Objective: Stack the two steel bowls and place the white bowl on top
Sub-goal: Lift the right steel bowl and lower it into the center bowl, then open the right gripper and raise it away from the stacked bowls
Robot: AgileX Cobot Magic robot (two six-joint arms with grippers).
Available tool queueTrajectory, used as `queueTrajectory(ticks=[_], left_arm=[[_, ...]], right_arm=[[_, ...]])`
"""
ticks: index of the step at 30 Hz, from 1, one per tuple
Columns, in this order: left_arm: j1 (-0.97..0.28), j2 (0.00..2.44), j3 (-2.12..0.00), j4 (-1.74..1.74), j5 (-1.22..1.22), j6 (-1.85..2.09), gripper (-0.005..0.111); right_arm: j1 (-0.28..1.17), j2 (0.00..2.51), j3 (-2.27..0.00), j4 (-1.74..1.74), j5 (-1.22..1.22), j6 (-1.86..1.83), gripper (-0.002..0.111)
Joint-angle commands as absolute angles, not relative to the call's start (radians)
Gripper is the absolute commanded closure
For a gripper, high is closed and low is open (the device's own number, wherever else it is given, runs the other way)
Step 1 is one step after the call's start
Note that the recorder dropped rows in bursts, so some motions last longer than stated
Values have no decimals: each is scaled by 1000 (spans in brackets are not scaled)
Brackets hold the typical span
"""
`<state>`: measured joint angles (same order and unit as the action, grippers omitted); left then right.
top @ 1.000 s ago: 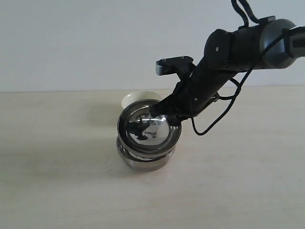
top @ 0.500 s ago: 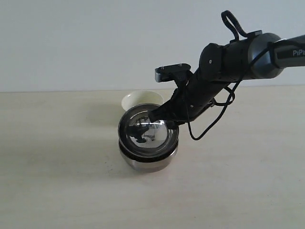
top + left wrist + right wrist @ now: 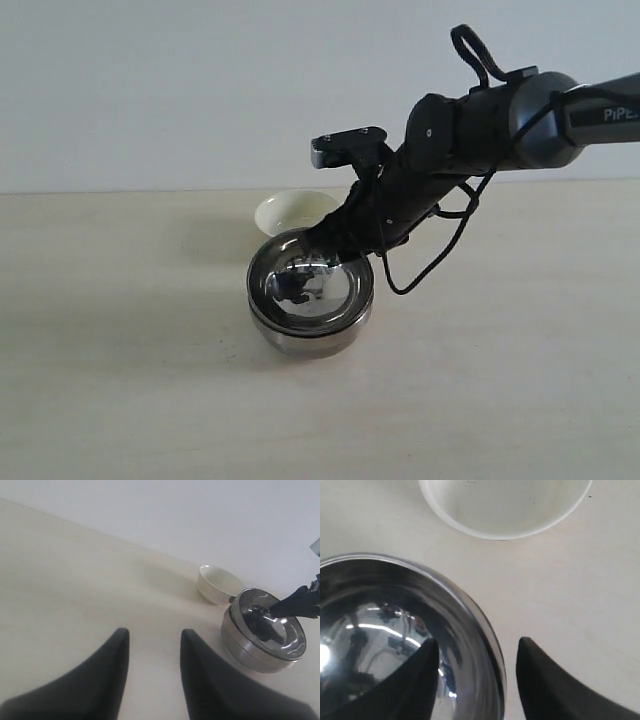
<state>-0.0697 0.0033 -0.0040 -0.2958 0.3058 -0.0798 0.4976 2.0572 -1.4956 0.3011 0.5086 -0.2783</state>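
Observation:
The two steel bowls sit nested on the table, the upper steel bowl (image 3: 310, 283) slightly tilted inside the lower steel bowl (image 3: 310, 340); they also show in the left wrist view (image 3: 260, 647). My right gripper (image 3: 337, 240) straddles the upper bowl's far rim (image 3: 485, 630). It is open, one finger inside the bowl and one outside, with gaps on both sides. The white bowl (image 3: 290, 209) stands upright just behind the stack, apart from it, and appears beyond the fingers (image 3: 505, 505). My left gripper (image 3: 152, 632) hangs open over bare table, well away from the bowls.
The tan table (image 3: 120, 330) stretches to both sides of the stack, and a pale wall (image 3: 150, 90) rises behind it. The right arm's cable (image 3: 440, 255) loops down beside the bowls. No other objects are in view.
The upper steel bowl, tilted and held above the lower one a second ago, has come down and now sits still slightly tilted inside it. The right arm shifted slightly left.

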Motion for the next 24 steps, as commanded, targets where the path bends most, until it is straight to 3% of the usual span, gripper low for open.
queueTrajectory(ticks=[1, 6, 8, 9, 10, 14, 24], left_arm=[[-67, 0, 0, -297, 304, -78, 74], [-67, 0, 0, -297, 304, -78, 74], [-67, 0, 0, -297, 304, -78, 74], [-67, 0, 0, -297, 304, -78, 74], [-67, 0, 0, -297, 304, -78, 74], [-67, 0, 0, -297, 304, -78, 74], [-67, 0, 0, -297, 304, -78, 74]], right_arm=[[498, 2020, -1525, 304, 493, -286, 65], [498, 1975, -1538, 338, 464, -277, 69], [499, 1976, -1538, 392, 446, -284, 82], [514, 1989, -1538, 417, 424, -317, 102], [533, 2007, -1538, 413, 400, -329, 108], [569, 2079, -1538, 411, 289, -354, 108], [567, 2106, -1538, 411, 279, -350, 108]])
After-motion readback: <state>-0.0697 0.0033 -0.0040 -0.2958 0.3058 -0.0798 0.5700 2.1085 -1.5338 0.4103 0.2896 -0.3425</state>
